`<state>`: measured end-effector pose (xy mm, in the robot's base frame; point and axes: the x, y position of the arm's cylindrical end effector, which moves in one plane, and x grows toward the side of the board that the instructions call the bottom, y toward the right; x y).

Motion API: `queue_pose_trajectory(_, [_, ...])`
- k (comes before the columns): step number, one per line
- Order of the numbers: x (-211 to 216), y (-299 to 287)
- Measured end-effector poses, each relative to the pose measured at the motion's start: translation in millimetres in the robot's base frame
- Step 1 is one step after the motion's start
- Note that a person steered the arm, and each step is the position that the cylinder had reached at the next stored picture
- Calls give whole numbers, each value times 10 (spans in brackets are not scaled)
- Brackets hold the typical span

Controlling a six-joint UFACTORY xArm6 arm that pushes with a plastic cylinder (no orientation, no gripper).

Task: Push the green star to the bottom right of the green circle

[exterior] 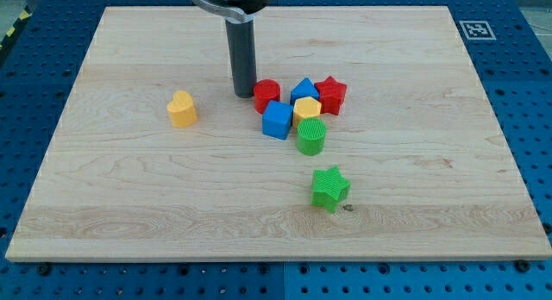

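Observation:
The green star (pixel 329 188) lies on the wooden board (pixel 129 196), below and slightly right of the green circle (pixel 311 137), with a gap between them. My tip (pixel 243 94) touches the board at the upper middle, just left of the red round block (pixel 266 96). It is well up and left of the green star, and up-left of the green circle.
A tight cluster sits above the green circle: a blue cube (pixel 277 120), a yellow hexagon (pixel 306 109), a blue triangular block (pixel 304 90) and a red star (pixel 331 94). A yellow heart (pixel 182 109) stands alone at the left.

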<state>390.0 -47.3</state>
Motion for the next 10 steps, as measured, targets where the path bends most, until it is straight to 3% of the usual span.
queue_pose_trajectory(5, [75,-231])
queue_pose_trajectory(7, [434,-250])
queue_pose_trajectory(10, [1424,-142])
